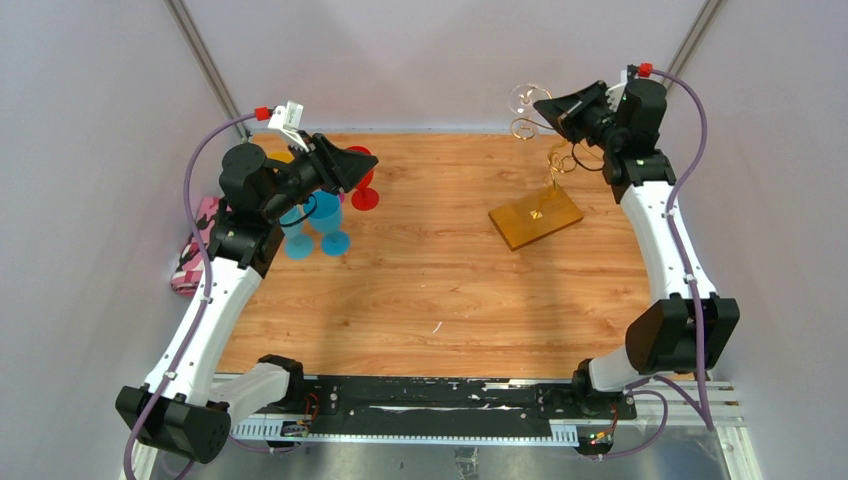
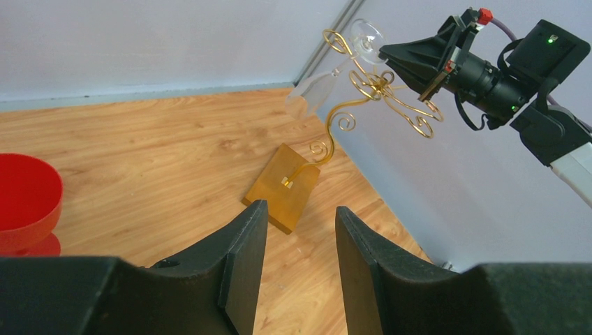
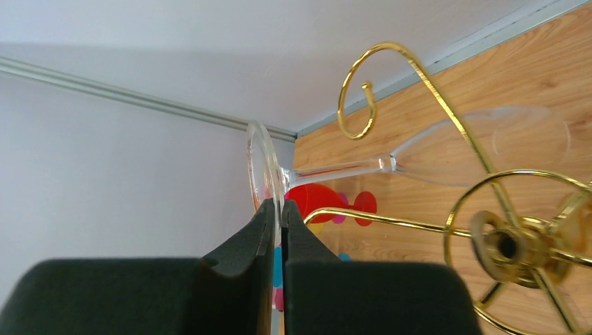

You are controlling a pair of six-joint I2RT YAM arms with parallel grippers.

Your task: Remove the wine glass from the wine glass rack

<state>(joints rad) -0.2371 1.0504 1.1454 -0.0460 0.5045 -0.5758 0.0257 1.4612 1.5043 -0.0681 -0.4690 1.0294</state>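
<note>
Wine glass (image 3: 530,136), clear, lies tilted among the top scroll arms of the wine glass rack (image 2: 283,188), upper right in the top view, above the bench (image 1: 420,290). The right end effector (image 3: 280,211) is clenched on its round foot. The left end effector (image 2: 297,237) is released, fingers apart, at upper left.
</note>
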